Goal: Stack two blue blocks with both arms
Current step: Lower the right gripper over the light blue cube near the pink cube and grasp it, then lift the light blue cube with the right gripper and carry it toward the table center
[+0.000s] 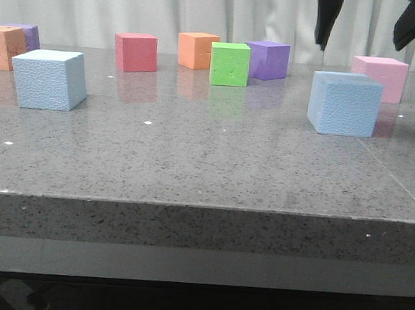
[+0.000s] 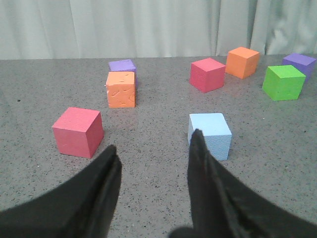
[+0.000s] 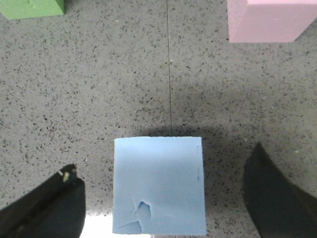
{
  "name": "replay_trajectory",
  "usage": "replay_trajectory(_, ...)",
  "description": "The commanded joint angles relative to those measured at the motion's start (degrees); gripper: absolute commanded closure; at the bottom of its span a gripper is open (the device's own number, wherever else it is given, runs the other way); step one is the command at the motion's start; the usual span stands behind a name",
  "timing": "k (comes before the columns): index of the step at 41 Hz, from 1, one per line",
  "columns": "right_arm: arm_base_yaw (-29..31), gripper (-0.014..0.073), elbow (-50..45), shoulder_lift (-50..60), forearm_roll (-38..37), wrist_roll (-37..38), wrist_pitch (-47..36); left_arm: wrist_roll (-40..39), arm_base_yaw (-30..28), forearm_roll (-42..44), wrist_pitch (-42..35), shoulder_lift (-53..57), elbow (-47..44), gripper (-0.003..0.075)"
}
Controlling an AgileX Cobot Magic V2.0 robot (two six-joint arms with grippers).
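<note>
Two pale blue blocks rest on the grey table, one at the left [image 1: 49, 79] and one at the right [image 1: 344, 103]. My right gripper [image 1: 368, 28] hangs open high above the right block, not touching it. In the right wrist view this block [image 3: 158, 184] lies between the spread fingers of the right gripper [image 3: 164, 157]; its top face is dented. My left gripper [image 2: 154, 148] is partly open and empty. The left blue block [image 2: 210, 135] sits just beyond one fingertip [image 2: 198, 148]. The left arm is out of the front view.
At the back stand a red cube [image 1: 136, 52], an orange cube [image 1: 198, 50], a green cube [image 1: 230, 63], a purple cube [image 1: 267, 60] and a pink cube [image 1: 380, 77]. At far left are an orange cube [image 1: 2, 48] and a purple one [image 1: 26, 35]. A pinkish-red cube [image 2: 78, 131] is near the left gripper.
</note>
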State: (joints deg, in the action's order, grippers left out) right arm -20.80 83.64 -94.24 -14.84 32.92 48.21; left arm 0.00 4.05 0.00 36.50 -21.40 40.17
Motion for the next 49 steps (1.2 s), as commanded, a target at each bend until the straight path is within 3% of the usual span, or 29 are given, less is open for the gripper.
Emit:
replay_trajectory(1,0.3,-0.0052,2.1,0.8,-1.5,0.2,-2.8,0.0,0.4,0.0,-4.5,-1.0,1.5,0.0409)
replay_trajectory(16,0.3,-0.0041,2.1,-5.1,-1.8,0.2,-2.9,0.0,0.4,0.0,-4.5,-1.0,1.5,0.0409)
replay_trajectory(22,0.3,0.0131,2.6,-5.0,-0.9,0.2,-2.7,0.0,0.4,0.0,-4.5,-1.0,1.5,0.0409)
replay_trajectory(26,0.3,0.0199,4.0,-5.0,0.2,0.2,-1.2,0.0,0.4,0.0,-4.5,-1.0,1.5,0.0409)
replay_trajectory(37,-2.2,0.0202,11.5,-4.9,2.7,-0.2,9.0,0.0,0.4,0.0,-4.5,-1.0,1.5,0.0409)
replay_trajectory(49,-9.9,0.0202,16.9,-6.7,2.4,2.5,7.6,0.0,0.4,0.0,-4.5,-1.0,1.5,0.0409)
